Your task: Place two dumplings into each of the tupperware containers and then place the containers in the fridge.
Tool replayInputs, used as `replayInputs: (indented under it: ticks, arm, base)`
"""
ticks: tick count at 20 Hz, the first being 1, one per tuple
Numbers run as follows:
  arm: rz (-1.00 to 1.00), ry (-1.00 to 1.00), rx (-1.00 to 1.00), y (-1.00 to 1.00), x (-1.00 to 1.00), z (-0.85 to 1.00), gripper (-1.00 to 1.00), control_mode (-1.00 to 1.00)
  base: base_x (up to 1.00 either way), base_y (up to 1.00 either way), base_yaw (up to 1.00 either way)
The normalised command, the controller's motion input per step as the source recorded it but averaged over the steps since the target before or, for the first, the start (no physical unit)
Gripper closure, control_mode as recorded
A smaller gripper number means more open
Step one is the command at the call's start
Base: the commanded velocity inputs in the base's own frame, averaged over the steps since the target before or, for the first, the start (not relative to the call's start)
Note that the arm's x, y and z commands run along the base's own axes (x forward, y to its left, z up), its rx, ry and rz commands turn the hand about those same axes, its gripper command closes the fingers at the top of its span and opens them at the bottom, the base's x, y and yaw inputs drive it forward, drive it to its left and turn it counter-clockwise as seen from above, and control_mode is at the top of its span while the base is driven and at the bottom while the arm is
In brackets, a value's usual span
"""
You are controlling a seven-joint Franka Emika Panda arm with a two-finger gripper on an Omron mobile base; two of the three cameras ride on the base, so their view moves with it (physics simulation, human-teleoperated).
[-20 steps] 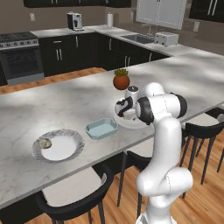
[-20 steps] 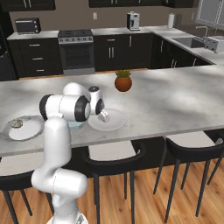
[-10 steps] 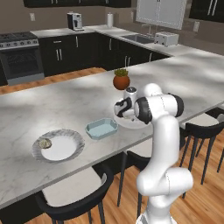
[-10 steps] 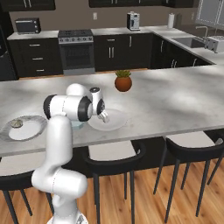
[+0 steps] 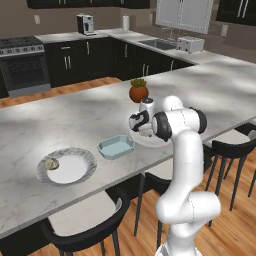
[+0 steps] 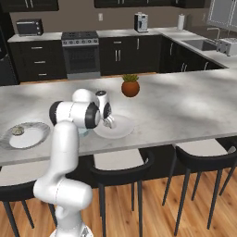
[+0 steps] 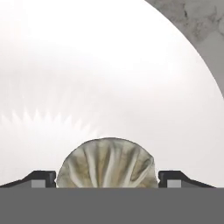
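My gripper (image 7: 107, 180) is low over a round white plate (image 7: 109, 65) on the island. It is open, with one dark fingertip (image 7: 43, 178) on each side of a pleated beige dumpling (image 7: 107, 162), nearly touching it. From the base the gripper (image 5: 145, 131) hangs over that plate (image 5: 156, 142), mid-counter. One light-blue tupperware container (image 5: 116, 147) sits open just left of that plate. Farther left, a second dumpling (image 5: 51, 163) lies on another plate (image 5: 70, 167). The fridge is mostly out of view.
A potted plant (image 5: 138, 91) stands behind the plate. Black stools (image 5: 87, 227) line the island's near edge. The right base view shows the gripper (image 6: 109, 122), the near plate (image 6: 121, 129) and the far plate (image 6: 28, 137). A stove (image 6: 82, 52) is at the back.
The arm has stayed over the plate with almost no shift. The jaws have drawn in slightly around the dumpling.
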Motion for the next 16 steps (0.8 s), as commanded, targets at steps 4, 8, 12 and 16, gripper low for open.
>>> replayInputs:
  ticks: [4,8,12,16]
  arm:
    - [0.00,0.04,0.00,-0.08,0.05,-0.38,1.00,-1.00]
    - [0.00,0.02,0.02,-0.17,-0.06,-0.26,1.00,-1.00]
    - [0.00,-0.24,0.12,-0.02,-0.71,0.07,1.00,-1.00]
    - [0.03,-0.29,0.13,0.00,-0.85,0.42,1.00,-1.00]
  base:
    - [0.00,0.00,0.00]
    - [0.00,0.00,0.00]
    - [0.00,0.00,0.00]
    - [0.00,0.00,0.00]
